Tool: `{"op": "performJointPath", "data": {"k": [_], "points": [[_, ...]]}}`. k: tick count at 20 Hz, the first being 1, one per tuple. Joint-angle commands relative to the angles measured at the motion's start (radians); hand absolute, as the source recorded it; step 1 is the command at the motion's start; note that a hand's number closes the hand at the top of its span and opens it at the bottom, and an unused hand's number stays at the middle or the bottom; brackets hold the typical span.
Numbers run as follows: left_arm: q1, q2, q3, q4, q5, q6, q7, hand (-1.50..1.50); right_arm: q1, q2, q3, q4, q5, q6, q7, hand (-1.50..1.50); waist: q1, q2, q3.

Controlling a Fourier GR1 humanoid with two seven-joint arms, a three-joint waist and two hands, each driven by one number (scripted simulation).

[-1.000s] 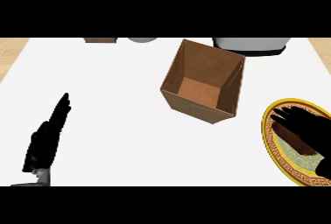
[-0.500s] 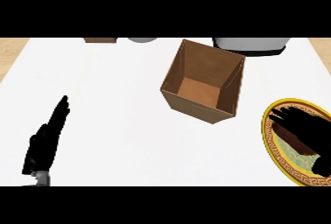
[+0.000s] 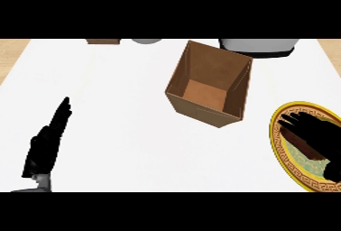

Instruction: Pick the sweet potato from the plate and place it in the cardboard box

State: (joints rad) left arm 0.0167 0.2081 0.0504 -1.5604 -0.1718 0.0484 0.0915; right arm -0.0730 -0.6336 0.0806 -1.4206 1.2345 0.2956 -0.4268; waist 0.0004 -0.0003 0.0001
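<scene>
The gold-rimmed plate (image 3: 275, 135) lies at the right edge of the white counter. My right hand (image 3: 313, 140) rests on it with its fingers stretched out nearly straight over the sweet potato (image 3: 295, 137). Only a thin brown strip of the sweet potato shows along the hand's left side. The open cardboard box (image 3: 209, 88) stands tilted just left of and behind the plate, with nothing inside it. At the lower left my left hand (image 3: 45, 146) rests open, fingers straight and pointing away from me.
A grey pot (image 3: 256, 46) stands at the back right, behind the box. A small brown object (image 3: 103, 41) and a grey one (image 3: 146, 40) sit at the back edge. Wooden flooring (image 3: 10, 54) shows past the counter's left side.
My right hand has settled slightly lower on the plate and its fingers are still extended. The left hand and the box have stayed put.
</scene>
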Motion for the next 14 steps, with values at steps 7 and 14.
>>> {"op": "performJointPath", "data": {"k": [7, 14], "points": [[-0.085, -0.015, 0.013, 0.078, -0.026, -0.004, -0.018, 0.0, -0.073, 0.061, -0.032, 0.153, 0.072, -0.225, -0.078, 1.5, 0.001, 0.003, 0.0], [0.004, -0.019, 0.006, -0.045, -0.013, -0.03, 0.039, 0.0, -0.024, 0.089, -0.049, -0.03, 0.063, -0.231, -0.078, 1.5, -0.001, -0.002, 0.0]]}}
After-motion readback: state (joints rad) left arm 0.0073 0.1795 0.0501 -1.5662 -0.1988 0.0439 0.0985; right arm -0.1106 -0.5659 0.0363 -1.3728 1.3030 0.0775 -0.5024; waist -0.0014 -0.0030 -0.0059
